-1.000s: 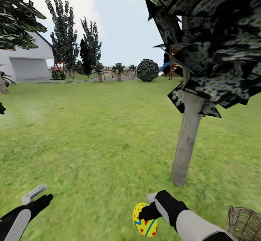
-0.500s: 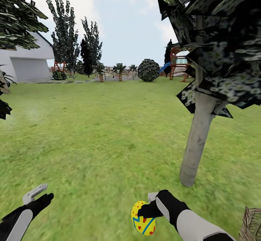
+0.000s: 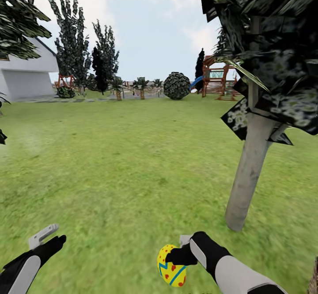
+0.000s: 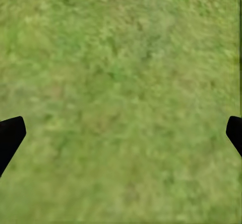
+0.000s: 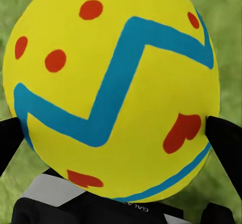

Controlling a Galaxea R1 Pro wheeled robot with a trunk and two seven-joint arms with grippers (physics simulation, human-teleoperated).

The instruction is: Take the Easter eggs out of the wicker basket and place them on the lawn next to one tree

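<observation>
Lawn (image 3: 132, 161) near tree (image 3: 249, 170); right tool (image 3: 176, 255) grips 1 egg (image 3: 171, 265); left tool (image 4: 121, 133) spread, empty.

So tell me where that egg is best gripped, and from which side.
Grip the egg across its widest middle, on its two opposite flanks, as the right hand does now. Its shell is smooth and rounded and tapers toward both ends, so fingers placed nearer an end would likely slip off.
</observation>
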